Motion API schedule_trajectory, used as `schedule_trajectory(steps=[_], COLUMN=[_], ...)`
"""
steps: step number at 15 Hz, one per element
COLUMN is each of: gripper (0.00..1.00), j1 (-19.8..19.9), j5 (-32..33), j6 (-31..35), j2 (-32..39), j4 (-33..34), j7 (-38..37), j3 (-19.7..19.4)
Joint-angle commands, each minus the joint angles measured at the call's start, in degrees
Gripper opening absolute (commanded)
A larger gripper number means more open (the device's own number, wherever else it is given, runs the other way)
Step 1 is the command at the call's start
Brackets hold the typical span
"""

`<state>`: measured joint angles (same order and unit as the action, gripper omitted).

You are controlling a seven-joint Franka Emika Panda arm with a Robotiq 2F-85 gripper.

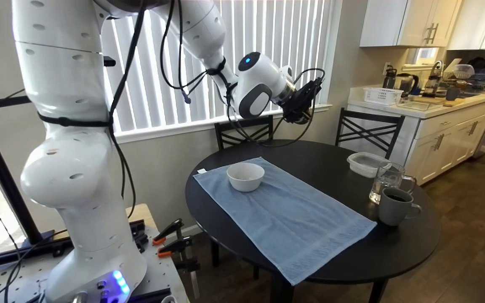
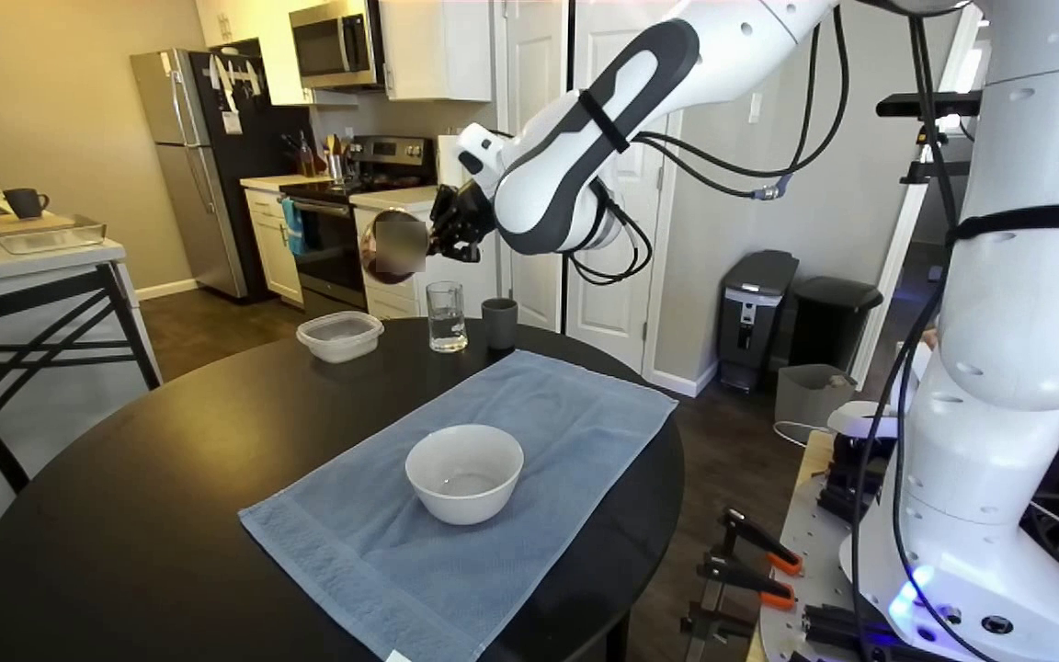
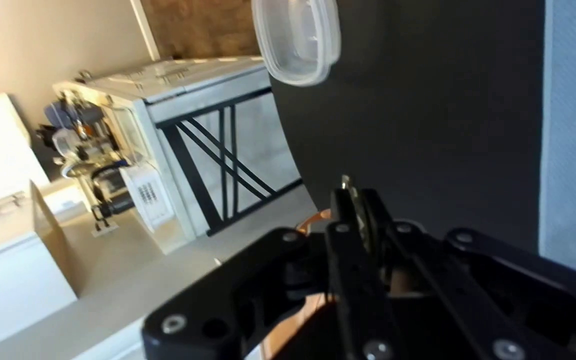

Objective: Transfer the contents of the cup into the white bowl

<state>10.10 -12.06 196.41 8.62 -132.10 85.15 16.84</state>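
Note:
The white bowl (image 1: 245, 176) stands upright on the blue towel; it also shows in an exterior view (image 2: 463, 504), with no contents visible inside. My gripper (image 2: 442, 241) is raised above the table at the far side from the arm's base, well away from the bowl. The copper cup (image 2: 393, 246) is at its fingertips. A blurred patch covers the cup's middle, so its contents and exact tilt cannot be told. In the wrist view the fingers (image 3: 357, 202) are shut on a thin brass-toned piece, seemingly the cup's handle; copper surface (image 3: 288, 325) shows behind the black linkage.
The blue towel (image 1: 297, 219) lies on the round black table (image 2: 171, 478). A grey mug (image 1: 395, 208), a glass mug with clear liquid (image 2: 447, 322) and a clear plastic container (image 2: 341, 336) stand near the table's edge. Chairs and a window with blinds (image 1: 267, 42) border the table.

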Motion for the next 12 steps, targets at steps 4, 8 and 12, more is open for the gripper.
schedule_trajectory(steps=[4,8,12], gripper=[0.02,0.02,0.02], j1=[-11.1,-12.47,-14.51], j5=[18.91,25.34,23.89], j6=[-0.85,-0.47,2.9], j2=[1.79,1.58,1.11], j4=[-0.07,-0.68,-1.72], j7=[-12.53,-15.52,-11.19], j3=[-9.57,-12.14,-14.35])
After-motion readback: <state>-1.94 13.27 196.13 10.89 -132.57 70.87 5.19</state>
